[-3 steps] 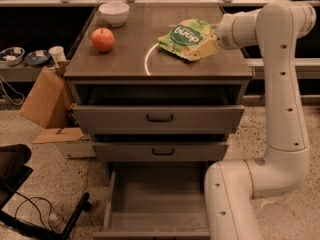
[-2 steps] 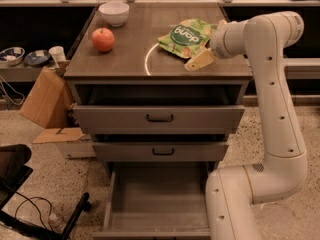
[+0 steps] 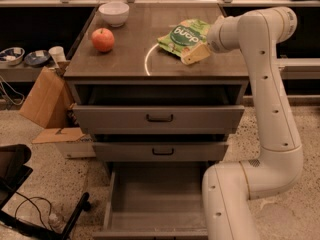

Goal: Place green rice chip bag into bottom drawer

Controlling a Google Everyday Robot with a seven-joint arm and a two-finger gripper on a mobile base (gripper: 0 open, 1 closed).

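The green rice chip bag (image 3: 185, 35) lies flat on the cabinet top, right of the middle, with its dark green round logo facing up. My gripper (image 3: 195, 54) is low over the cabinet top at the bag's near right edge, touching or just above it. The bag rests on the surface and is not lifted. The bottom drawer (image 3: 159, 196) is pulled out wide at floor level, and its plain grey inside holds nothing. My arm (image 3: 272, 99) curves down the right side of the cabinet, and its base link covers the drawer's front right corner.
A red apple (image 3: 102, 39) and a white bowl (image 3: 114, 13) sit at the left of the cabinet top. The two upper drawers (image 3: 159, 118) stand slightly out. A cardboard box (image 3: 46, 98) leans at the left. Cables and a chair base (image 3: 30, 209) lie on the floor.
My gripper has moved down and a little left along the bag's right edge, and the arm's upper link has swung with it. The bag has stayed where it was.
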